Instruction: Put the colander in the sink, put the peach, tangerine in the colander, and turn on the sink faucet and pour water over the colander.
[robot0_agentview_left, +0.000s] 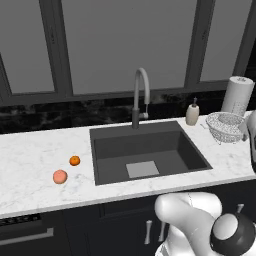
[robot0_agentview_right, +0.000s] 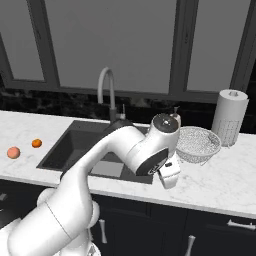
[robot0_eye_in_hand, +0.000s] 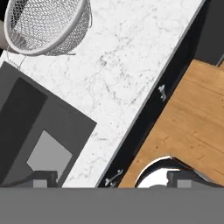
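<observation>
While the two-finger tool (robot0_eye_in_hand: 111, 179) hung with its dark tips spread wide apart and nothing between them, it sat out over the front edge of the white marble tabletop (robot0_eye_in_hand: 127, 70), to the right of the basin, looking down on stone, dark cabinet fronts and wooden floor. Just beyond it, on that same right-hand stretch of stone, the round shallow colander of white-grey perforated mesh (robot0_agentview_right: 198, 143) stood upright and untouched, with a white paper-towel roll (robot0_agentview_right: 229, 117) close behind it and a small cream soap bottle (robot0_agentview_left: 192, 113) between it and the tap. The dark grey rectangular sink (robot0_agentview_left: 145, 147) lay bare but for the lighter square on its floor, and the tall grey gooseneck faucet (robot0_agentview_left: 140, 95) rose behind it with no stream running. Far to the left, well apart from everything else, the pale pinkish-orange peach (robot0_agentview_left: 60, 176) and the smaller bright orange tangerine (robot0_agentview_left: 74, 160) rested near each other on the stone. By my reading, the colander had yet to be grasped, and the risks lay there: a thin rim gripped off-centre could tip the light bowl or let it slip, and a wide swing could knock the roll or bottle.
</observation>
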